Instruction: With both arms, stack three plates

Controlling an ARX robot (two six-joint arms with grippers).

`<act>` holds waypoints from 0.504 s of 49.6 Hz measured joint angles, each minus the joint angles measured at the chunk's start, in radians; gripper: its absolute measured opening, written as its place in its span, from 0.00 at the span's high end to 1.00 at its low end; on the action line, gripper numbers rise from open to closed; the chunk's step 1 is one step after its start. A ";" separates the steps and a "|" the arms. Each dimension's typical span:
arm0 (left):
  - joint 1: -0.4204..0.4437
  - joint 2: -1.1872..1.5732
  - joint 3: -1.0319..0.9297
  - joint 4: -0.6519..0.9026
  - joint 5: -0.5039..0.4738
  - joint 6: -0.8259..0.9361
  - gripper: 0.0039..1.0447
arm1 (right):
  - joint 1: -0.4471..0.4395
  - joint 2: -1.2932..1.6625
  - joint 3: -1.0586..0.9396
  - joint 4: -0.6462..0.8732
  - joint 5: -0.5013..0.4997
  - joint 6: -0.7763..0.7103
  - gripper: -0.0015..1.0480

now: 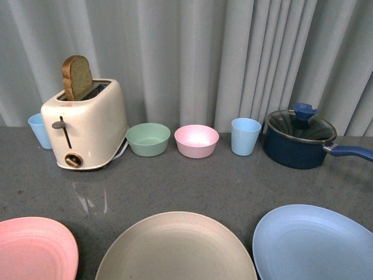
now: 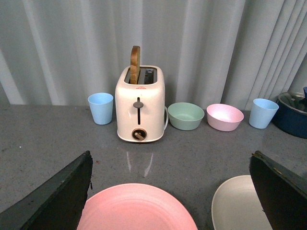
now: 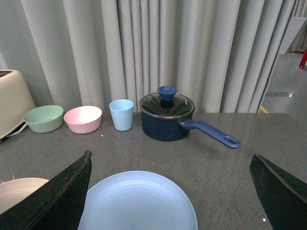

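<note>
Three plates flat on bench [image 1: 233, 181], in row at near edge, none stacked yet: pink plate [image 1: 35, 248] left, beige plate [image 1: 175, 248] middle, light blue plate [image 1: 315, 245] right. Narrow gaps between, no touching.

Left tool [image 2: 171, 158] spread wide, empty, pink plate framed between its fingers. Right tool [image 3: 171, 157] spread wide, empty, facing light blue plate.

Risks, judged:
- Low thin rims flush on bench: pinch likely to slip or shove plate.
- Smooth plastic: landing off-centre on beige plate.
- Both arms converging on middle: possible clash.
</note>
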 joint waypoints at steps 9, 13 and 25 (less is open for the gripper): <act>0.000 0.000 0.000 0.000 0.000 0.000 0.06 | 0.000 0.000 0.000 0.000 0.000 0.000 0.07; 0.000 0.000 0.000 0.000 0.000 0.000 0.06 | 0.000 0.000 0.000 0.000 0.000 0.000 0.07; 0.000 0.000 0.000 0.000 0.000 0.000 0.06 | 0.000 0.000 0.000 0.000 0.000 0.000 0.07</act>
